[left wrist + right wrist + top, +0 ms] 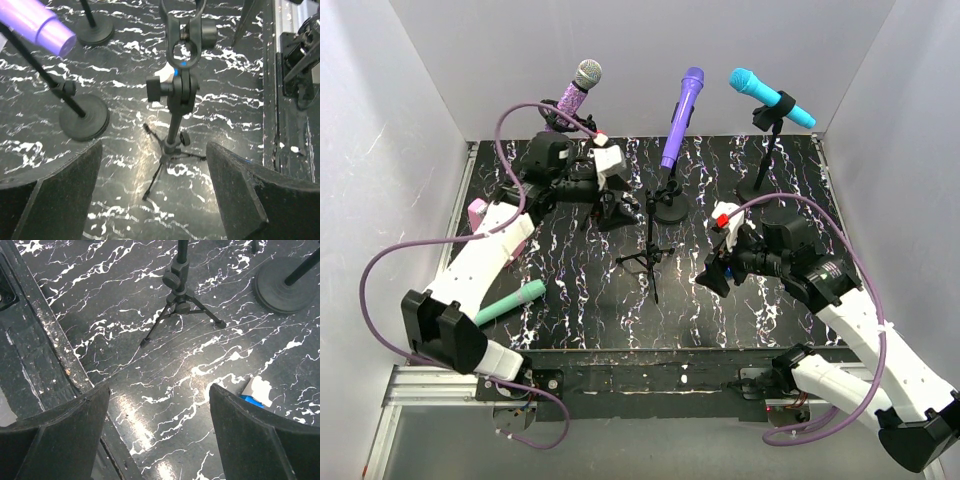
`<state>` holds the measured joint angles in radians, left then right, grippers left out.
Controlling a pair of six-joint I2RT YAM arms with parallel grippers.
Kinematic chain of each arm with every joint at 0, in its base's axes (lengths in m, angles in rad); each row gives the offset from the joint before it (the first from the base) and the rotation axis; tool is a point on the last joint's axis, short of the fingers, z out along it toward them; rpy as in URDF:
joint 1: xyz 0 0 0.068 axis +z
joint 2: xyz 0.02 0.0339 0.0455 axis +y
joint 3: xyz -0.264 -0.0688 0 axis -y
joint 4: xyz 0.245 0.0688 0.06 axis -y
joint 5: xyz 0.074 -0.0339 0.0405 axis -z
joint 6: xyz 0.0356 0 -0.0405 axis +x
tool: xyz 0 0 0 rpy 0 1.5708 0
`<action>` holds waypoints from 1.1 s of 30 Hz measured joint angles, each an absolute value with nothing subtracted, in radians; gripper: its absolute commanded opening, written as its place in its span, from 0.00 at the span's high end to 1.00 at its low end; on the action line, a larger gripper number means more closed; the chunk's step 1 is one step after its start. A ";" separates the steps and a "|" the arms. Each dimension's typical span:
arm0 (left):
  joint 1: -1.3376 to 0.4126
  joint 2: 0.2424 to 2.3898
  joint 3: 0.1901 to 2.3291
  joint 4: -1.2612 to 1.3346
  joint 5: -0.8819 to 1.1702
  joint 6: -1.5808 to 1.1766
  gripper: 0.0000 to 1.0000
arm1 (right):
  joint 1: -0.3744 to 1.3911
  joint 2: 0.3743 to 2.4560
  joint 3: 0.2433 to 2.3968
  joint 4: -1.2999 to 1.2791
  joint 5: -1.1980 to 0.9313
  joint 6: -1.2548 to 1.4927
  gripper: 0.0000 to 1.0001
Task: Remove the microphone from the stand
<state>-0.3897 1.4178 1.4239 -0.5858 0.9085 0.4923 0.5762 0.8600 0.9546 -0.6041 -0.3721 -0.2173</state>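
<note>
A small pink object (477, 213) sits at the far left edge of the black, white-veined tabletop (590, 295). Near it, a mint-green plastic microphone (510, 302) lies flat beside the left arm, well apart from the stands. The left gripper (154, 150), fingers spread wide and holding nothing, hovers facing the slim black tripod stand (650, 250) at centre, whose clip is bare. Behind, a glittery purple microphone with a silver head (576, 90) and a smooth purple microphone (681, 115) stand clipped and tilted. The right gripper (159, 387), likewise spread, hangs over the tabletop near the tripod's feet. A cyan microphone (770, 97) stands rear right.
</note>
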 measured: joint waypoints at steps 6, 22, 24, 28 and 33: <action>-0.472 1.484 1.448 -0.505 0.912 0.433 0.20 | 0.576 0.860 0.934 -0.585 -0.396 -0.216 0.13; -0.539 1.532 1.503 -0.472 0.846 0.380 0.97 | 0.576 0.883 0.933 -0.564 -0.414 -0.170 0.15; -0.539 1.542 1.520 -0.481 0.835 0.363 1.00 | 0.576 0.913 0.936 -0.548 -0.409 -0.138 0.15; -0.539 1.560 1.549 -0.477 0.769 0.252 1.00 | 0.575 1.000 0.968 -0.520 -0.394 -0.064 0.18; -0.538 1.560 1.549 -0.455 0.622 0.028 1.00 | 0.569 1.151 1.055 -0.497 -0.438 0.002 0.20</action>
